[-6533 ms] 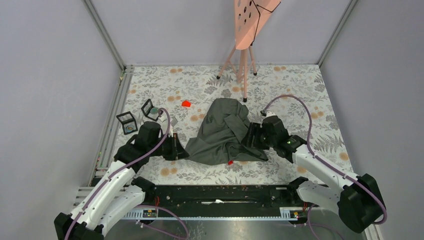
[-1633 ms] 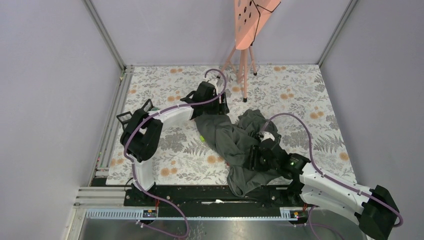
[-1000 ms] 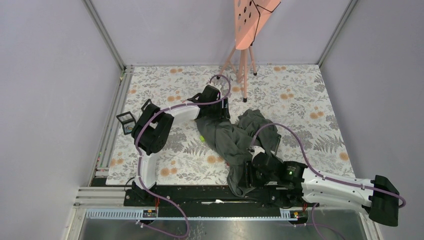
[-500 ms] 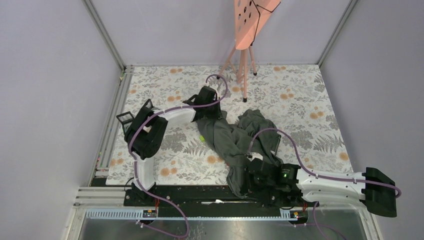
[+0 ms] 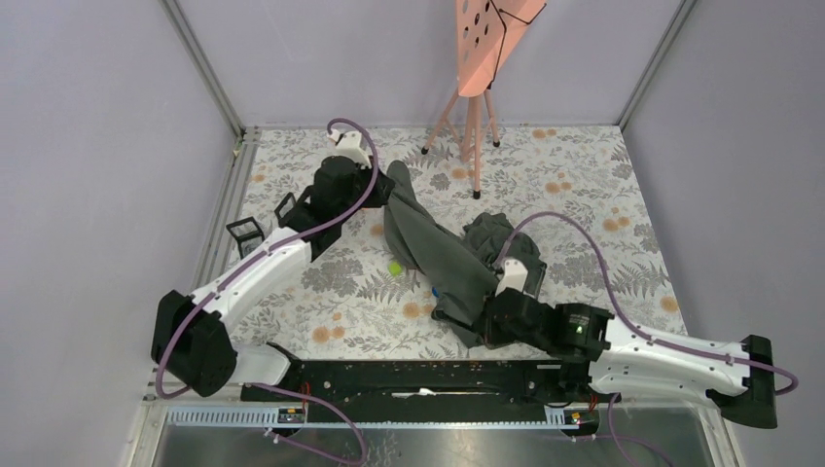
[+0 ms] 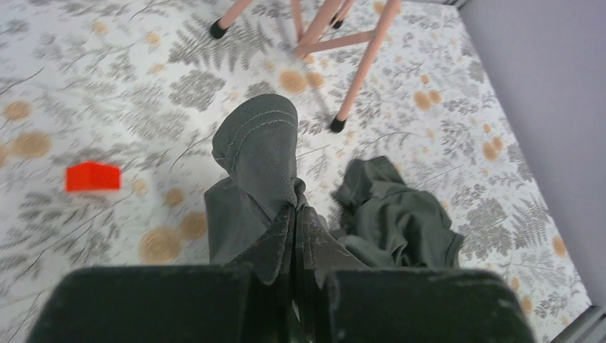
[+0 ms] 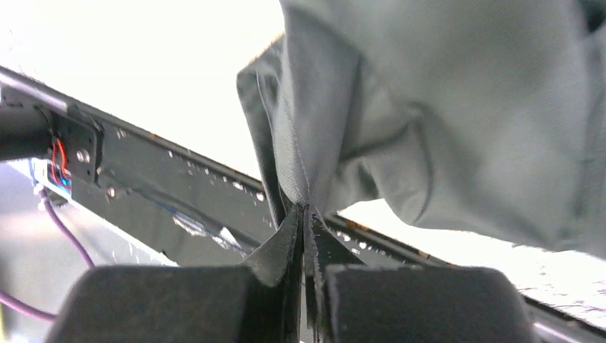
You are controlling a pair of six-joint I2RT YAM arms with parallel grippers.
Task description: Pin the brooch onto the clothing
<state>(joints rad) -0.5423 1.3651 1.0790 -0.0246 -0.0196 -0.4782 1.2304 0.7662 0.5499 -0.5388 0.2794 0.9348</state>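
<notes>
The clothing (image 5: 438,263) is a dark grey T-shirt drawn into a long strip across the floral mat, with a bunched part (image 5: 498,240) to the right. My left gripper (image 5: 388,185) is shut on its far end. In the left wrist view a rounded fold (image 6: 261,153) stands above the closed fingertips of that gripper (image 6: 295,209). My right gripper (image 5: 478,322) is shut on the near hem, and its wrist view shows cloth (image 7: 429,107) pinched at the gripper (image 7: 305,209). A small red piece (image 6: 93,176) and a small green piece (image 5: 394,268) lie on the mat. I cannot tell which is the brooch.
A pink tripod (image 5: 474,126) stands at the back centre, its feet close behind the left gripper. Two small black-framed boxes (image 5: 245,234) sit by the left rail. The black base rail (image 5: 418,375) runs along the near edge, just under the right gripper.
Both grippers closed on the T-shirt. The left arm then moved toward the back, pulling its end of the cloth out and up. The right gripper lifted the near hem slightly.
</notes>
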